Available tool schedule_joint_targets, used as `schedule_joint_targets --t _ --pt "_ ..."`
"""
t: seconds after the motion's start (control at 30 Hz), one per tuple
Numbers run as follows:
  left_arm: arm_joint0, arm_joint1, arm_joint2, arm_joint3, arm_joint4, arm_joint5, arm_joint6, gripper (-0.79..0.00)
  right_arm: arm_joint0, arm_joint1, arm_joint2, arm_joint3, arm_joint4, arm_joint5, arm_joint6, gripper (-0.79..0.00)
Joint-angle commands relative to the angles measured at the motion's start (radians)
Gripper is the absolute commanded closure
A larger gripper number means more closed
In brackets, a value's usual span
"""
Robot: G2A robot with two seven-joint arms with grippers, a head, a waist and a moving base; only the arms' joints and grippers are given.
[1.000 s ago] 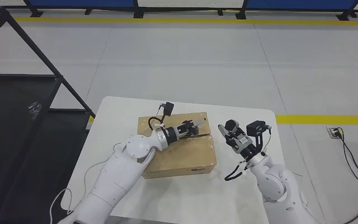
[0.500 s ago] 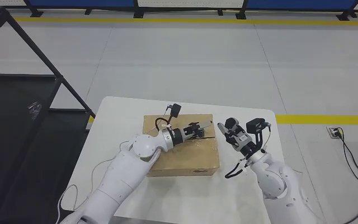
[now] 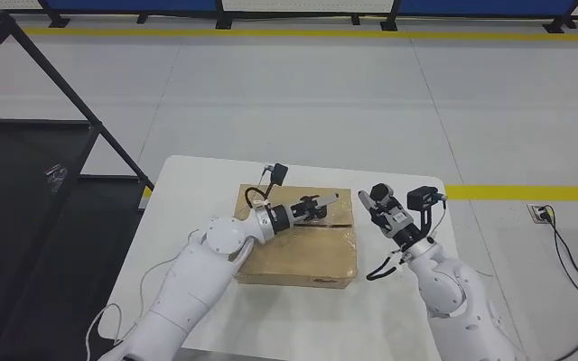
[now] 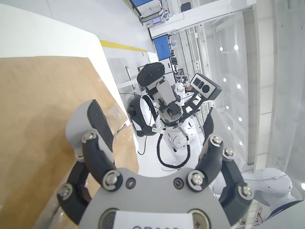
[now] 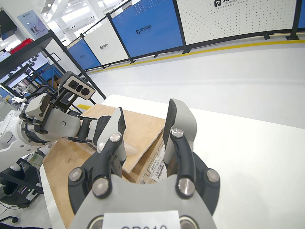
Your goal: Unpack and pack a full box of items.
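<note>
Brown cardboard box (image 3: 298, 248), flaps down, sits near the middle of the white surface (image 3: 397, 307), with glossy clear tape showing near its right-hand end. Your left end effector (image 3: 316, 208) is low over the top of the box, toward the far right corner; its jaws are spread wide and hold nothing, and one pad looks to be on or just above the cardboard, though contact cannot be confirmed. Your right end effector (image 5: 145, 110) hangs just beside the right end of the box, above the surface, jaws partly open and empty. From the right wrist view, the top flap's edge at that end looks slightly raised, with a printed label on the cardboard beneath it. Expect a full box to be heavy but able to slide, so it may shift while you work on the flaps. The cardboard will likely be stiff across a panel but bend at the folds, and the tape may be slick. The raised flap edge seems the best place to take hold, pinching near the middle.
</note>
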Motion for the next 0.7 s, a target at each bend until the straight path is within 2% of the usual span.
schedule_joint_targets --t 0.0,0.13,0.3,0.43,0.53,0.63,0.67 --pt "0.016 0.011 -0.032 -0.032 0.007 0.009 -0.004 -0.76 0.0 0.001 -0.004 -0.009 0.002 -0.004 0.003 -0.391" --pt "0.066 0.041 -0.122 -0.133 0.005 0.009 -0.02 -0.757 0.029 0.003 -0.036 -0.008 0.017 -0.043 0.051 -0.397" --pt "0.175 0.093 -0.309 -0.302 -0.008 0.024 -0.038 -0.754 0.102 0.001 -0.101 0.022 0.067 -0.147 0.128 -0.388" --pt "0.28 0.129 -0.465 -0.418 0.007 0.039 -0.043 -0.751 0.177 0.002 -0.161 0.08 0.135 -0.229 0.292 -0.379" --pt "0.355 0.149 -0.555 -0.478 0.008 0.05 -0.059 -0.76 0.225 0.002 -0.198 0.119 0.161 -0.218 0.397 -0.366" --pt "0.413 0.162 -0.607 -0.516 -0.002 0.051 -0.094 -0.77 0.252 0.0 -0.23 0.149 0.184 -0.193 0.457 -0.305" --pt "0.429 0.165 -0.617 -0.523 -0.002 0.051 -0.103 -0.773 0.26 0.0 -0.239 0.159 0.192 -0.184 0.481 -0.256"
